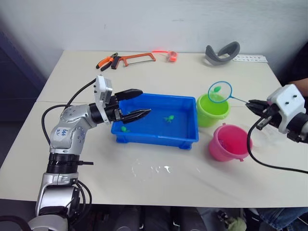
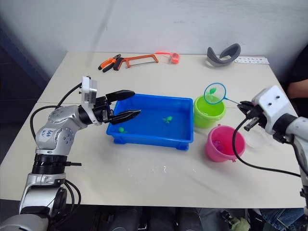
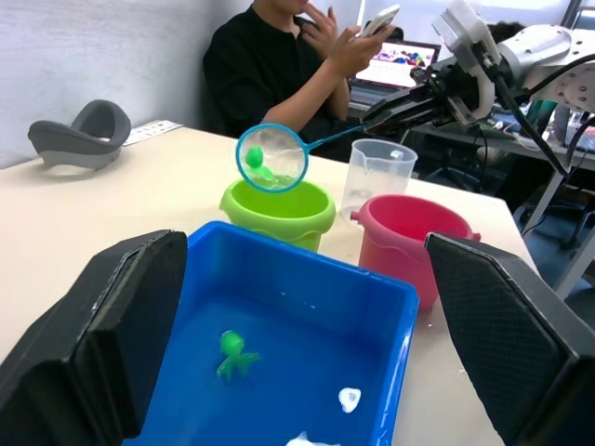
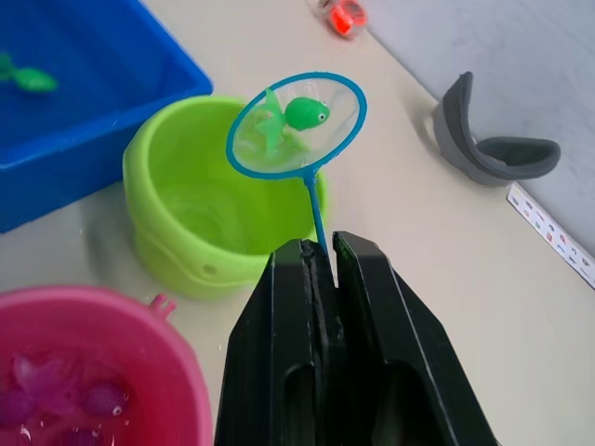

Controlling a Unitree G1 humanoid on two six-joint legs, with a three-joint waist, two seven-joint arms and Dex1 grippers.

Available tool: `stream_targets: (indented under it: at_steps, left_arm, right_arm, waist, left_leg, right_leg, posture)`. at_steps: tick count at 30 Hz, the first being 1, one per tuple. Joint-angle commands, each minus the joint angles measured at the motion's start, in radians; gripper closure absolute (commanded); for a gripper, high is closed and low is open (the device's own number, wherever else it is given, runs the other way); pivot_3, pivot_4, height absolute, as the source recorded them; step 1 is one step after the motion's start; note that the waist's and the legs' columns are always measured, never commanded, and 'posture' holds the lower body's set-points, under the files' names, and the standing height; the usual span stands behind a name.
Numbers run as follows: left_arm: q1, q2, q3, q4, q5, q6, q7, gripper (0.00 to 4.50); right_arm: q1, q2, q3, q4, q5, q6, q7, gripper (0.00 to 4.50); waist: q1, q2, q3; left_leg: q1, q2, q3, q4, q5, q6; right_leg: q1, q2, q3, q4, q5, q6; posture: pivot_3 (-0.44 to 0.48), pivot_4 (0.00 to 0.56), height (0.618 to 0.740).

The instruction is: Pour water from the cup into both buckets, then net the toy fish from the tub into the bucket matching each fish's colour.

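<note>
Pouring looks done: cup (image 3: 379, 171) stands behind pink bucket (image 1: 229, 143), water visible in both buckets.

Netting well under way. Right gripper (image 4: 318, 255) clamped on net (image 1: 220, 92) handle, hoop over green bucket (image 1: 211, 110) with one green fish (image 4: 305, 113) in mesh, not yet tipped out.

Pink fish (image 4: 104, 400), several, already in pink bucket.

Left gripper (image 1: 136, 103) open, idle over tub (image 1: 156, 136) near end.

Left in tub: two green fish, no pink seen.

Count: two buckets, one cup, one net, one tub.
</note>
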Motion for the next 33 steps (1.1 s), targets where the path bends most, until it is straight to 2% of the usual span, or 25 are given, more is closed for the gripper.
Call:
stream_targets:
  at_steps: [1, 15, 24, 28, 33]
  left_arm:
    - [-0.009, -0.003, -0.002, -0.006, 0.001, -0.018, -0.006, 0.05]
    - [-0.028, -0.026, -0.022, 0.028, 0.002, -0.023, -0.021, 0.05]
    - [-0.045, -0.035, -0.024, 0.051, -0.008, -0.025, -0.048, 0.05]
    - [-0.053, -0.039, -0.023, 0.062, -0.005, -0.028, -0.052, 0.05]
    - [-0.062, -0.042, -0.031, 0.075, 0.001, -0.032, -0.063, 0.05]
  right_arm:
    - [0.026, -0.036, -0.032, -0.006, -0.092, -0.175, -0.017, 4.5]
    - [0.089, -0.127, -0.033, 0.174, -0.566, -0.791, -0.341, 4.5]
    - [0.096, -0.138, -0.005, 0.271, -0.809, -0.957, -0.609, 4.5]
    - [0.084, -0.15, 0.02, 0.276, -0.916, -0.979, -0.698, 4.5]
    - [0.06, -0.166, 0.078, 0.317, -0.956, -1.003, -0.752, 4.5]
  waist:
    - [-0.001, 0.0, 0.0]
    - [-0.002, 0.0, 0.0]
    - [-0.003, 0.0, 0.0]
    - [-0.004, 0.0, 0.0]
    - [-0.005, 0.0, 0.0]
  left_leg:
    - [0.0, 0.0, 0.0, 0.0, 0.0, 0.0]
    - [0.0, 0.0, -0.001, 0.0, 0.001, -0.001]
    - [0.001, 0.0, -0.001, 0.0, 0.001, -0.001]
    - [0.001, 0.0, -0.001, 0.0, 0.002, -0.002]
    - [0.001, 0.001, -0.001, 0.0, 0.002, -0.002]
  right_leg:
    - [0.0, 0.0, 0.0, 0.0, 0.0, 0.0]
    - [0.0, 0.0, 0.001, 0.0, 0.0, 0.0]
    - [0.0, 0.0, 0.006, 0.0, 0.0, 0.0]
    - [0.0, 0.001, 0.008, 0.0, 0.0, 0.0]
    - [0.0, 0.002, 0.01, 0.0, 0.0, 0.0]
  posture:
    - [0.0, 0.15, 0.74]
    - [0.0, 0.15, 0.74]
    - [0.0, 0.15, 0.74]
    - [0.0, 0.15, 0.74]
    - [0.0, 0.15, 0.74]
